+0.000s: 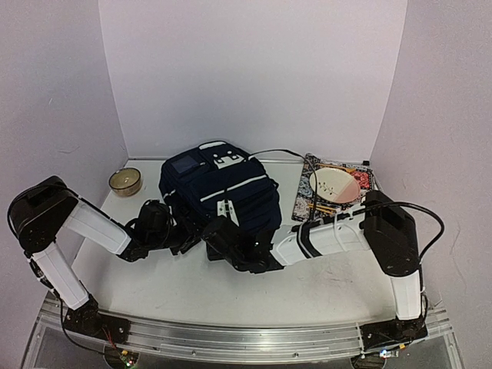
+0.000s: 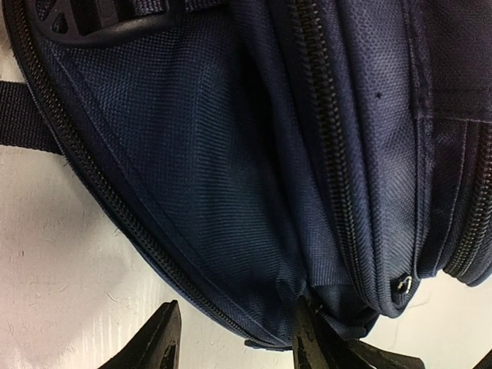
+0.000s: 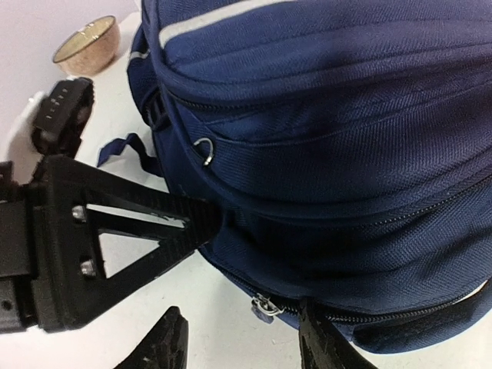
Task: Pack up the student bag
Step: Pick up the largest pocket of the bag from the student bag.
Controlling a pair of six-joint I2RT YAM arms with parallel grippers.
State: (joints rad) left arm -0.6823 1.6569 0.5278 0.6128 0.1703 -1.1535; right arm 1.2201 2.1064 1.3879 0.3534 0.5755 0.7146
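Top external view has the student bag (image 1: 219, 192) lying flat at mid-table, with both arms meeting its near edge at 6 o'clock. It reads as soft, limp woven cloth, probably light while unfilled and likely to sag and fold rather than lift as one piece. I would take it by a strap, a seam ridge or a zip pull (image 3: 265, 307), not by the slack panels. The right gripper (image 3: 242, 347) stands about half open with that pull between its jaws, clamping nothing. The left gripper (image 2: 234, 350) is likewise half spread, one finger against the bag's lower corner, holding nothing. A bowl (image 1: 124, 181) sits at 9 o'clock of the bag, and a plate (image 1: 338, 184) on a book (image 1: 306, 194) at 3 o'clock. Every zip in view looks shut; the lining and any contents are hidden, and the finger ends are in view.
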